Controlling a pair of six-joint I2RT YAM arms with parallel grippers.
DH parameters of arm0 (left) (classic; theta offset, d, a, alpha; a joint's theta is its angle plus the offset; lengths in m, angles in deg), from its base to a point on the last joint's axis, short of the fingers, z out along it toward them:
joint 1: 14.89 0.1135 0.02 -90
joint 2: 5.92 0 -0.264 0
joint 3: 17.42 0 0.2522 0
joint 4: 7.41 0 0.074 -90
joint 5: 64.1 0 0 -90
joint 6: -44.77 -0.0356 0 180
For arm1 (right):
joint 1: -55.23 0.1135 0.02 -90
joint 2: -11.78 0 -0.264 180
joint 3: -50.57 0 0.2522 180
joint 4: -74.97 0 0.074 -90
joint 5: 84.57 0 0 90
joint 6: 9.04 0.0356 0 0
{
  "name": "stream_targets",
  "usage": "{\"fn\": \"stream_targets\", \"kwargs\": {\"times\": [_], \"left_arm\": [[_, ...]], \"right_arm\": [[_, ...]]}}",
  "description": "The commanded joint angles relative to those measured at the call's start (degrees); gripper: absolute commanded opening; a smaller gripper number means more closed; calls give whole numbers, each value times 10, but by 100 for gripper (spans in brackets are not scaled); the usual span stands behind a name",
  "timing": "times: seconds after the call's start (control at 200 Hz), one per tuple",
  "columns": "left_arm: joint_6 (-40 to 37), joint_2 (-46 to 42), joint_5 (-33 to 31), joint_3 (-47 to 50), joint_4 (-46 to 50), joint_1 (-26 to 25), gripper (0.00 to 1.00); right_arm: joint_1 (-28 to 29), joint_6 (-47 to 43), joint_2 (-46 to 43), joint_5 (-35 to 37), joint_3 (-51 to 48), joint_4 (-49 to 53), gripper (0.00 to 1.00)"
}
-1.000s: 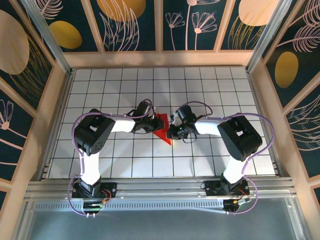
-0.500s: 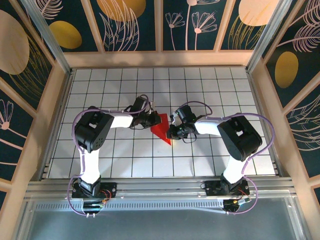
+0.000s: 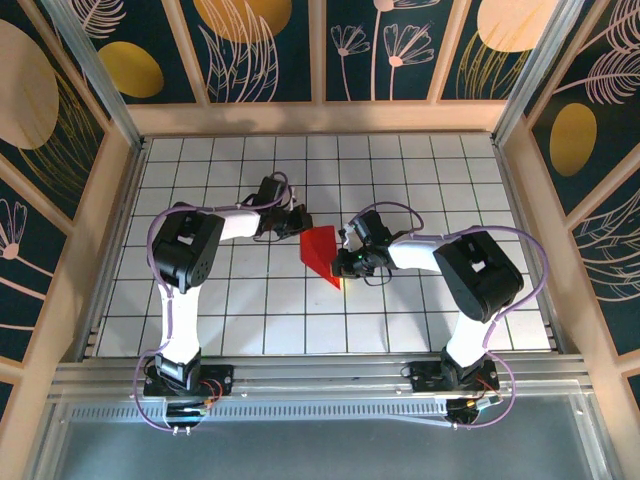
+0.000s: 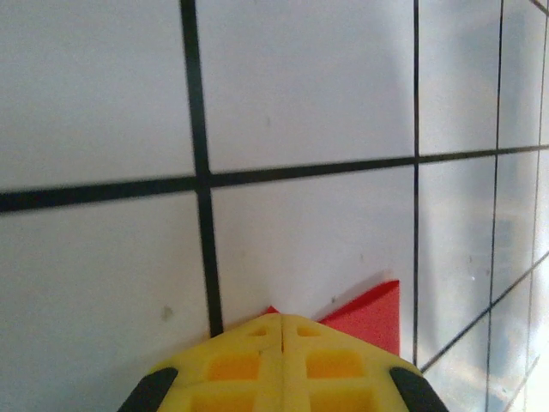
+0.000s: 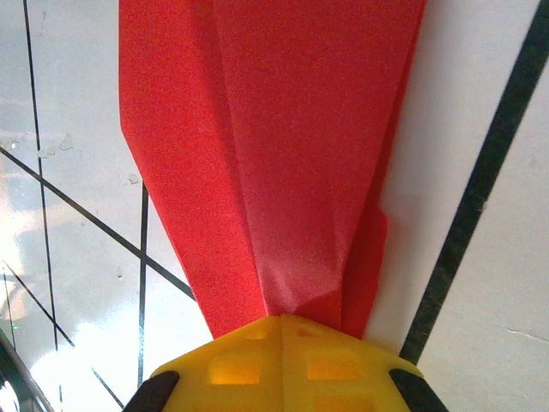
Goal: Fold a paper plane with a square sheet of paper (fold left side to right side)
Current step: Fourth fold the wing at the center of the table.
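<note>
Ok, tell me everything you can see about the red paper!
The paper is bright red, thin and plain, folded into a creased wedge: wide at the far end, narrowing to a point at the near end. It lies on the white grid table, mid-table. The right tool, shut, meets its narrow end, where the creases bunch; pinching or pressing, I can't tell. The left tool, shut, sits at a far corner.

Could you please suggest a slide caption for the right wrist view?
Shut yellow right tool meeting the narrow end of the creased bright red paper sheet on the white grid-tiled table.
</note>
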Motion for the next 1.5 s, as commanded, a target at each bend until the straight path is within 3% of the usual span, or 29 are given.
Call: {"fn": "stream_targets", "kwargs": {"times": [0.0, 0.15, 0.37, 0.63, 1.056, 1.326, 1.496], "left_arm": [[-41, -1, -79, -6, 8, 33, 1], [-61, -76, -85, 37, 12, 33, 1], [-32, -172, -19, 139, -40, -7, 2], [5, -107, 26, 118, -86, -67, 2], [-12, -36, -10, 89, -44, -68, 1], [-28, -40, -36, 107, -14, -68, 0], [-32, -40, -31, 106, -13, -68, 0]], "right_arm": [[9, -5, 44, 71, -42, 107, 0], [9, -1, 38, 71, -40, 100, 0], [8, 8, 36, 78, -44, 89, 0], [8, 7, 40, 81, -43, 93, 0], [8, 9, 23, 56, -32, 79, 0], [4, 41, -42, -36, 1, 14, 0], [-7, 35, -50, -48, 25, 11, 0]]}}
